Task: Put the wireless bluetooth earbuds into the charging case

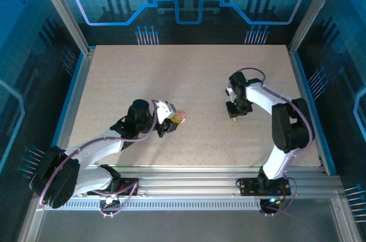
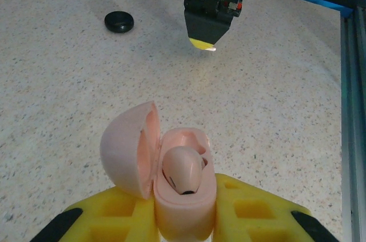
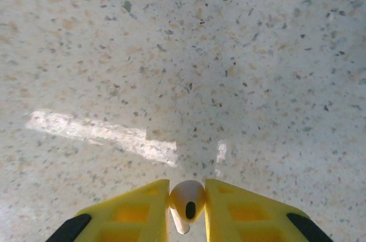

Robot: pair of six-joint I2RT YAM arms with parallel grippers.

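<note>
In the overhead view the left arm reaches from the lower left corner toward the middle of the table [image 1: 189,70], forearm low. The left gripper [image 1: 170,121] sits just left of centre, its yellow fingers [image 2: 251,210] clamped on either side of the pink charging case [image 2: 184,219]. The case stands upright at the bottom centre of the left wrist view with its lid [image 2: 128,150] swung open to the left, and a pale pink earbud [image 2: 182,170] is seated in one well.

The right arm rises from the lower right, folds at the elbow and comes back toward centre. The right gripper [image 1: 234,110] points downward, right of the case and apart from it. Its fingers are pressed on a whitish earbud [image 3: 187,203] – bottom centre of the right wrist view, above bare speckled tabletop.

A black puck [image 2: 119,22] lies on the table in the upper left of the left wrist view, left of the right gripper – nothing stands between the two grippers.
</note>
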